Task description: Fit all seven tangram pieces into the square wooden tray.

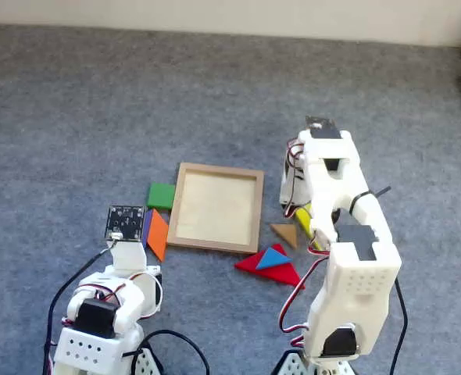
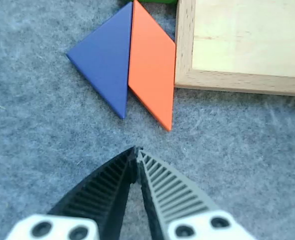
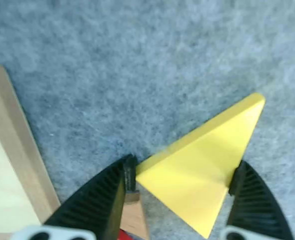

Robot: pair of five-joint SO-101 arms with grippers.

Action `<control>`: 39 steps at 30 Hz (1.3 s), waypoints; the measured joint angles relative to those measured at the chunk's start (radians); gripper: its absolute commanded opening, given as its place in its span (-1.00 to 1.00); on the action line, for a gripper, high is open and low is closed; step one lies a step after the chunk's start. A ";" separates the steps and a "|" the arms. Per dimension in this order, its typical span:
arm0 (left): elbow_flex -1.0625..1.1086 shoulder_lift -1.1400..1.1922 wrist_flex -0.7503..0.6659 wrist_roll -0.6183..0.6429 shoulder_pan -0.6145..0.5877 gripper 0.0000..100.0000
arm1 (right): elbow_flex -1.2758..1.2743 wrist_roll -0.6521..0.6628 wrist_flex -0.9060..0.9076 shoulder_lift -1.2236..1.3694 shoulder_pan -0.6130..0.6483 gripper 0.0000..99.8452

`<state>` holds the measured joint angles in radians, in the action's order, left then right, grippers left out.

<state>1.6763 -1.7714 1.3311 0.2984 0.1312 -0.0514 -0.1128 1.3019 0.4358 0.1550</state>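
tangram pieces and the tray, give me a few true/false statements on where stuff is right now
1. The wooden tray holds no pieces. True.
2. The left gripper is wide open. False: it is shut, with nothing in it.
3. The yellow triangle is gripped by the right gripper. True.
4. The orange parallelogram lies inside the tray. False: it lies on the carpet outside the tray, edge to edge with the dark blue triangle.
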 measured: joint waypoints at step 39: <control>0.000 0.000 0.000 0.000 0.000 -0.99 | 0.141 0.041 0.144 -0.115 0.218 -0.59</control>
<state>1.6763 -1.7714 1.3311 0.2984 0.1312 0.0898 -0.0713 1.4461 0.3207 0.3728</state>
